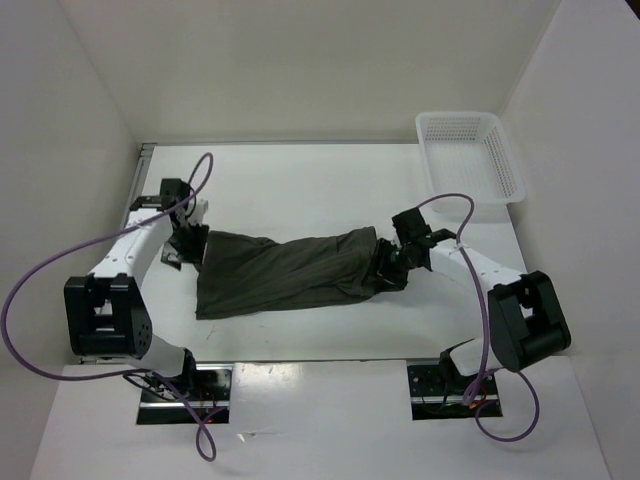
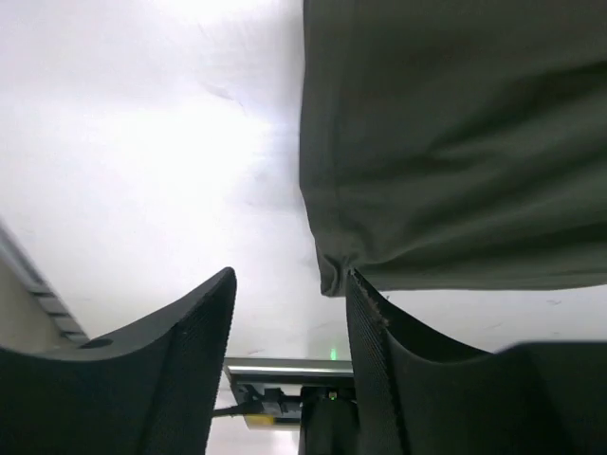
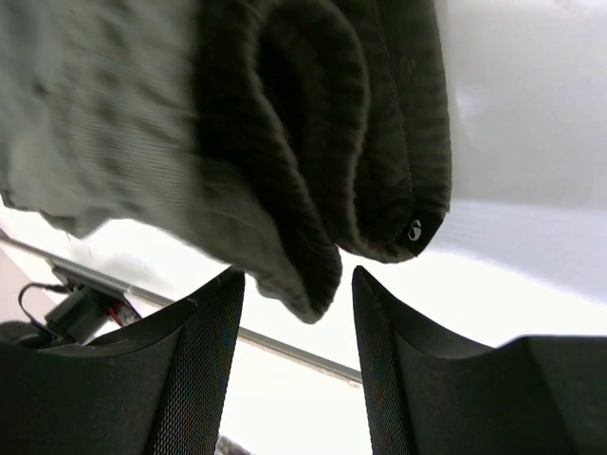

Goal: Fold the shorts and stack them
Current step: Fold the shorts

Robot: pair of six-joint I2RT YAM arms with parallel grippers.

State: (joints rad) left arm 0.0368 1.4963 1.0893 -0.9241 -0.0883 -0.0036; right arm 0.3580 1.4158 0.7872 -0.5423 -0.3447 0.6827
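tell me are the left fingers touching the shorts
Cannot tell. In the left wrist view the shorts corner overlaps one tip of the open left fingers, but it may just lie behind it.

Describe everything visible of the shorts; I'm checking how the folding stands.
The dark olive-grey cloth shorts lie stretched sideways across the white table, soft and wrinkled: wide leg end at the left, bunched ribbed waistband with a small round pale logo at the right. A hem corner sits beside the open left fingers; the waistband's folds sit at the tips of the open right fingers. Neither pair pinches it.
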